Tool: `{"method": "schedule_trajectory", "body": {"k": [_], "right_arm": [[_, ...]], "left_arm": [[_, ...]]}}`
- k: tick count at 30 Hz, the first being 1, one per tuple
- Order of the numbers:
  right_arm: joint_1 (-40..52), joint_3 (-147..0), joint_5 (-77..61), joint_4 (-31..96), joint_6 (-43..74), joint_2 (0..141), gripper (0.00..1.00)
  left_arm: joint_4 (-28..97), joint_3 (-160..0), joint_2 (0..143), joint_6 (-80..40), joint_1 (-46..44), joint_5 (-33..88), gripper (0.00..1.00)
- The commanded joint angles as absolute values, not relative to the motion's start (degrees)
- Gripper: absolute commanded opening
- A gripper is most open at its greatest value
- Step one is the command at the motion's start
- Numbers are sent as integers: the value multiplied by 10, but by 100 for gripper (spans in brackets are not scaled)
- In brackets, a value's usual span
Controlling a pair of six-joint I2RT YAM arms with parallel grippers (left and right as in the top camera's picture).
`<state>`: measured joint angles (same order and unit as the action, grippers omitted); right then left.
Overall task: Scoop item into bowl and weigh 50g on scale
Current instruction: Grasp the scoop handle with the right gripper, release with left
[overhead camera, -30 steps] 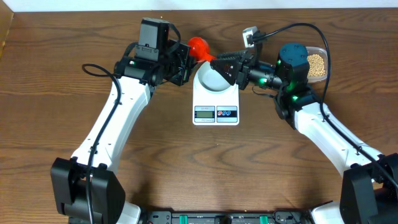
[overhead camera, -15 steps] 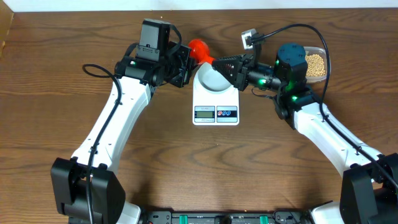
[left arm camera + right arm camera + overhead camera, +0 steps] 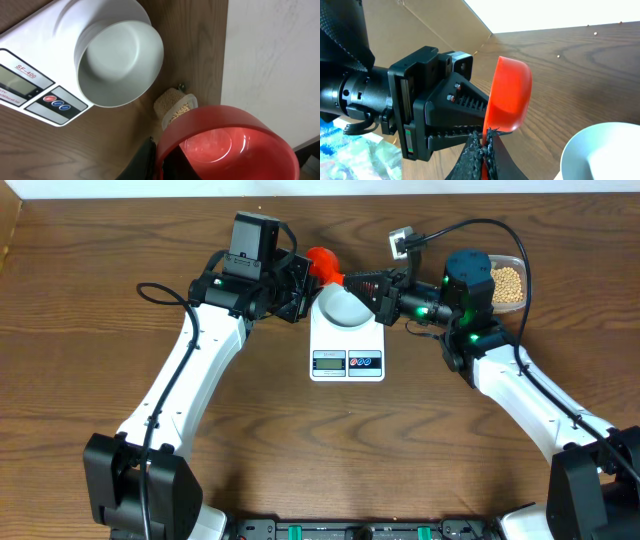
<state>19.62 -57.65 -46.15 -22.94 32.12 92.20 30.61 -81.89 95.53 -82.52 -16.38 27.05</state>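
A red scoop (image 3: pixel 322 260) hangs in the air behind the scale (image 3: pixel 347 362), between both grippers. My left gripper (image 3: pixel 303 277) is shut on the scoop's cup rim (image 3: pixel 225 140); the cup looks empty. My right gripper (image 3: pixel 349 279) is shut on the scoop's thin red handle (image 3: pixel 507 95), its fingertips (image 3: pixel 485 139) pinched on it. The pale bowl (image 3: pixel 345 308) stands empty on the scale, as the left wrist view (image 3: pixel 117 62) also shows. The beans (image 3: pixel 509 282) lie in a clear tub at the far right.
The clear tub of beans (image 3: pixel 175 107) stands on the table beyond the bowl, near the table's back edge. A white wall runs behind the table. A few loose beans (image 3: pixel 595 33) lie on the wood.
The scoop has shifted slightly toward the bowl. The left arm has moved a little right and back, and the right gripper has closed in on the scoop.
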Motion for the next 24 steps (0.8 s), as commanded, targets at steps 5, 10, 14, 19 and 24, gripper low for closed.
{"method": "schedule_trajectory", "body": {"k": [5,10,14,19,24], "right_arm": [[200,-584,-469,-220,317,921,1],[199,-584,-469,-221,317,921,1],[199,-584,-469,-220,317,921,1],[199,-584,-468,-221,317,921,1],[193,-584,-469,-220,317,921,1]], "left_arm": [[308,-818,962,-826,-170,281,8],[307,-818,962,-826,-170,281,8],[308,-818,962,-826,-170,281,7],[307,-818,962,-826,-170,281,8],[308,-818,962,-826,-170,281,85]]}}
